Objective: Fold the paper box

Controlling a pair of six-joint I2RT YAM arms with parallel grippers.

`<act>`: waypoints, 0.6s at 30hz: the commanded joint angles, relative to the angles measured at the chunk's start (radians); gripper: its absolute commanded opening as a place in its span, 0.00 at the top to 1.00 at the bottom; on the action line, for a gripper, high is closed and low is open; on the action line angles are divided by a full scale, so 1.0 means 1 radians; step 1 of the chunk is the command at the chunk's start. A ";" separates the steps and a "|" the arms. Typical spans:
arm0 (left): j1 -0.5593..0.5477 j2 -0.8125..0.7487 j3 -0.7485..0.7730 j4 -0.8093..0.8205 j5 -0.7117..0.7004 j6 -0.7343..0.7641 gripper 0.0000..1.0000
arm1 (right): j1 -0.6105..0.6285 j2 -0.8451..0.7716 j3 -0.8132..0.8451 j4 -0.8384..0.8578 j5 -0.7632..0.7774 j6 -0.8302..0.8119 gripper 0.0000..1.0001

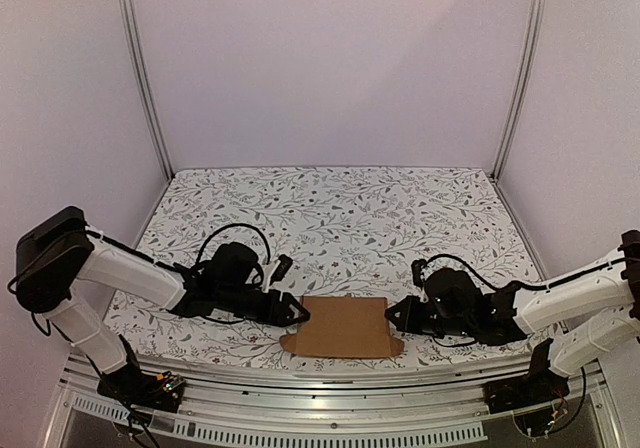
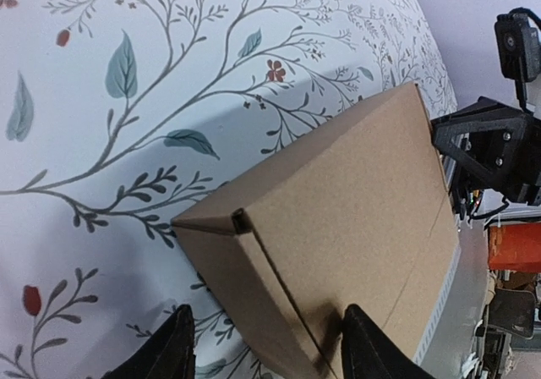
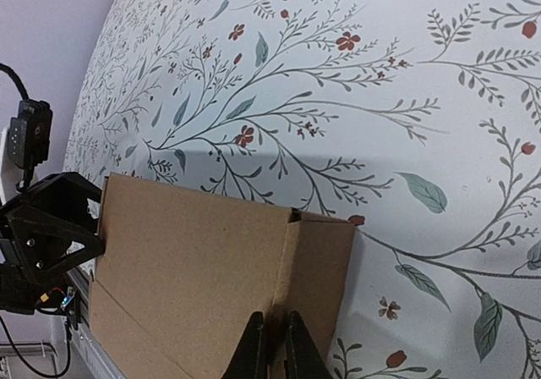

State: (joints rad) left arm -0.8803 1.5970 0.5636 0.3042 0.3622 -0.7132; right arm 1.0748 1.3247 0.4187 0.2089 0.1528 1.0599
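Top external view: close to the front edge of the flower-patterned surface (image 1: 330,218), the brown paper box (image 1: 343,328) lies between the two arms. The left gripper (image 1: 298,313) meets its left end and the right gripper (image 1: 392,318) its right end.

In the left wrist view the left gripper (image 2: 266,354) is released. Its fingers (image 2: 165,354) stand wide apart, one beside the box's (image 2: 338,218) near corner and one over its top face.

In the right wrist view the right gripper (image 3: 272,354) is clenched, its fingers (image 3: 251,349) pinching the box's (image 3: 194,260) raised side panel. Beyond the box the patterned surface runs back to plain pale walls (image 1: 330,68).
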 commanded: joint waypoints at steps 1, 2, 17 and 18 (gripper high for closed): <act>0.028 -0.036 -0.050 0.014 0.017 -0.022 0.43 | -0.002 0.070 -0.004 0.036 -0.055 0.011 1.00; 0.031 -0.043 -0.059 0.019 0.020 -0.027 0.43 | -0.001 0.082 -0.002 0.047 -0.061 0.013 1.00; 0.116 -0.197 -0.203 0.064 0.100 -0.147 0.25 | -0.002 0.138 0.005 0.078 -0.057 0.016 1.00; 0.116 -0.194 -0.210 0.088 0.113 -0.163 0.24 | -0.003 0.142 0.002 0.077 -0.055 0.018 1.00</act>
State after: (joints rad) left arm -0.7815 1.4109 0.3828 0.3401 0.4278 -0.8207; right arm 1.0729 1.4292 0.4351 0.3672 0.1123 1.0733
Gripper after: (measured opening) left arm 0.729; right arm 0.006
